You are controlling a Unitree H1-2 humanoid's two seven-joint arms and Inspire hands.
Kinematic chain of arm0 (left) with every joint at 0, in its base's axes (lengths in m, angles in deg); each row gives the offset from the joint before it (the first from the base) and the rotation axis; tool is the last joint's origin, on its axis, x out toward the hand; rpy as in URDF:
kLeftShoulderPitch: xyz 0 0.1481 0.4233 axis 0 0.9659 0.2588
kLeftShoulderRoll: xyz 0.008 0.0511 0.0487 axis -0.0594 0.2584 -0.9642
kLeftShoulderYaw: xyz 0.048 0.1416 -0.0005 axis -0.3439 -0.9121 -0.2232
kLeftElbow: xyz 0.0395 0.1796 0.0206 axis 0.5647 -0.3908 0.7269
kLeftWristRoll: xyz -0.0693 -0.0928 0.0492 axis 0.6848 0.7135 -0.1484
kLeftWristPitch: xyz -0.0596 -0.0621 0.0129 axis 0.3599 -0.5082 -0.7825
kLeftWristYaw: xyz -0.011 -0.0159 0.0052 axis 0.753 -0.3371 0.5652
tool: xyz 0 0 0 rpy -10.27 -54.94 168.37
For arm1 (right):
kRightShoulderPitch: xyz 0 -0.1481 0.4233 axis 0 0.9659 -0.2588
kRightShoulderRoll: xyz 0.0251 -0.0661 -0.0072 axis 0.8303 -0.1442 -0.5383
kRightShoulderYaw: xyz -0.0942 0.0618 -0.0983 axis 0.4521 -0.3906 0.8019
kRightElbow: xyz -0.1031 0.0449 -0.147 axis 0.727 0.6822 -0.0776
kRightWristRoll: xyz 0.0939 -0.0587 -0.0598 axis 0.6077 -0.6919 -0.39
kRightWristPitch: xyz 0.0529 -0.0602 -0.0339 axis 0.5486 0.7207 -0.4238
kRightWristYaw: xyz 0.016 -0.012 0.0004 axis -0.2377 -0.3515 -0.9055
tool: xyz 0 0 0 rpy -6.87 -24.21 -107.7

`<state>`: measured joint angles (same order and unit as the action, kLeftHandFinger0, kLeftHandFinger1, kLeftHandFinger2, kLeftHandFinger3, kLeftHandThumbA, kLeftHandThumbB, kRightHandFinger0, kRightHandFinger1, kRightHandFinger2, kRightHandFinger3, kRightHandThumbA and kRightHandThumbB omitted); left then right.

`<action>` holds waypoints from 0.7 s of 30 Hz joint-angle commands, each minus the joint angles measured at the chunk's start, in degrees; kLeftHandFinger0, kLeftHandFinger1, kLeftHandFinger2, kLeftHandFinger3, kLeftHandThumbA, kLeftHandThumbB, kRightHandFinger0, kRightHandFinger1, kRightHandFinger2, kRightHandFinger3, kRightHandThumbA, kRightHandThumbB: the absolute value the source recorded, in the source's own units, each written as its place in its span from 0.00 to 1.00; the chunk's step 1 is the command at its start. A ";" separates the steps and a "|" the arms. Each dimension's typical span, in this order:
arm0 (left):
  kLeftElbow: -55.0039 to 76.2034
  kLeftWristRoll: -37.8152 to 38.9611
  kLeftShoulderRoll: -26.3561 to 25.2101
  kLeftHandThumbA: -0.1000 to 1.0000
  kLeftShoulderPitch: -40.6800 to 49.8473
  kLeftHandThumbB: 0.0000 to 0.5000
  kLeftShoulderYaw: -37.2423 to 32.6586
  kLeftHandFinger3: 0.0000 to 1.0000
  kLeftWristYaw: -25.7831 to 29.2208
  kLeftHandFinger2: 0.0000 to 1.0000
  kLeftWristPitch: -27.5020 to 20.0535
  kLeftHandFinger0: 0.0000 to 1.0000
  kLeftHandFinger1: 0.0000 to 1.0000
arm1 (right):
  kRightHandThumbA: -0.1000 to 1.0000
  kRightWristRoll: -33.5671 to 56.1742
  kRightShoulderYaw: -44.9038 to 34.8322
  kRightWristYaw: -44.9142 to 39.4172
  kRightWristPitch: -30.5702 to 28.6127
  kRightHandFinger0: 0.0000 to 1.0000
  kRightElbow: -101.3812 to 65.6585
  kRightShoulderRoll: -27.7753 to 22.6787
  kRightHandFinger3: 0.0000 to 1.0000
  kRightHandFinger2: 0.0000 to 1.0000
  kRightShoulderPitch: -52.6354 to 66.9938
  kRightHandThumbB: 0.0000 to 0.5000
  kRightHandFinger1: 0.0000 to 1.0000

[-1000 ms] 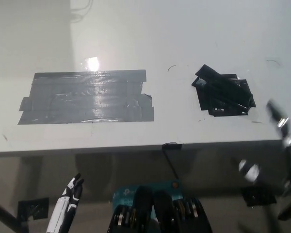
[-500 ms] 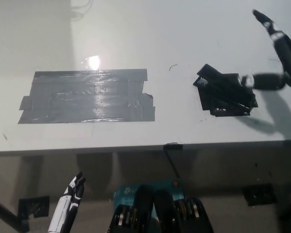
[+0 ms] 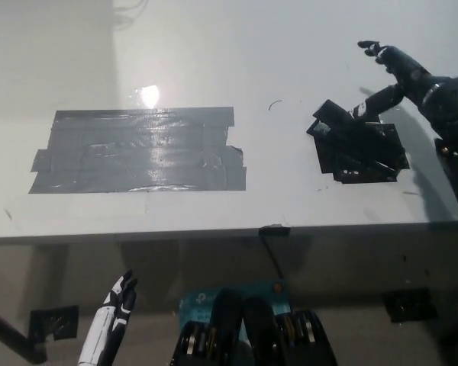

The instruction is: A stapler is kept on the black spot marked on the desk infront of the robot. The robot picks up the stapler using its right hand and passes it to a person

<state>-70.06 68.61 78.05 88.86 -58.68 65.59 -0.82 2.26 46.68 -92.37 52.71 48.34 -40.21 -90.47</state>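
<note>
A black stapler (image 3: 349, 137) lies on the black tape spot (image 3: 362, 156) at the right of the white desk (image 3: 214, 61). My black right hand (image 3: 401, 80) hovers above and just behind the stapler, fingers spread apart, holding nothing. One finger reaches down toward the stapler's far end; contact is unclear. My white left hand (image 3: 111, 320) hangs below the desk's front edge at the lower left, at rest with its fingers loosely apart.
A large patch of grey tape (image 3: 137, 151) covers the desk's left middle. A black cable (image 3: 271, 252) hangs off the front edge. Small black tape squares (image 3: 52, 324) mark the floor below.
My right arm has come down and swung in from the desk's right edge over the desk, coming to the stapler's far side. The left hand stays put.
</note>
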 commanded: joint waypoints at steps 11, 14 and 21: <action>0.57 0.27 -0.05 1.00 -1.50 0.78 0.07 1.00 0.49 1.00 -2.10 1.00 1.00 | 1.00 0.61 0.90 0.19 -1.23 1.00 11.09 2.53 1.00 1.00 -7.06 0.68 1.00; 0.76 0.67 -0.04 1.00 -1.60 0.71 0.25 1.00 0.44 1.00 -2.31 1.00 1.00 | 1.00 1.10 0.20 1.09 -0.93 1.00 11.55 3.36 1.00 1.00 -6.84 0.68 1.00; 1.13 1.12 -0.28 1.00 -1.72 0.72 0.30 1.00 -0.04 1.00 -2.01 1.00 1.00 | 1.00 -1.14 3.20 1.26 -6.09 1.00 16.49 2.93 1.00 1.00 -7.11 0.55 1.00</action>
<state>-70.45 68.61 78.15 87.54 -58.66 65.52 -1.03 1.95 48.71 -92.31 51.41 63.45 -36.66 -93.88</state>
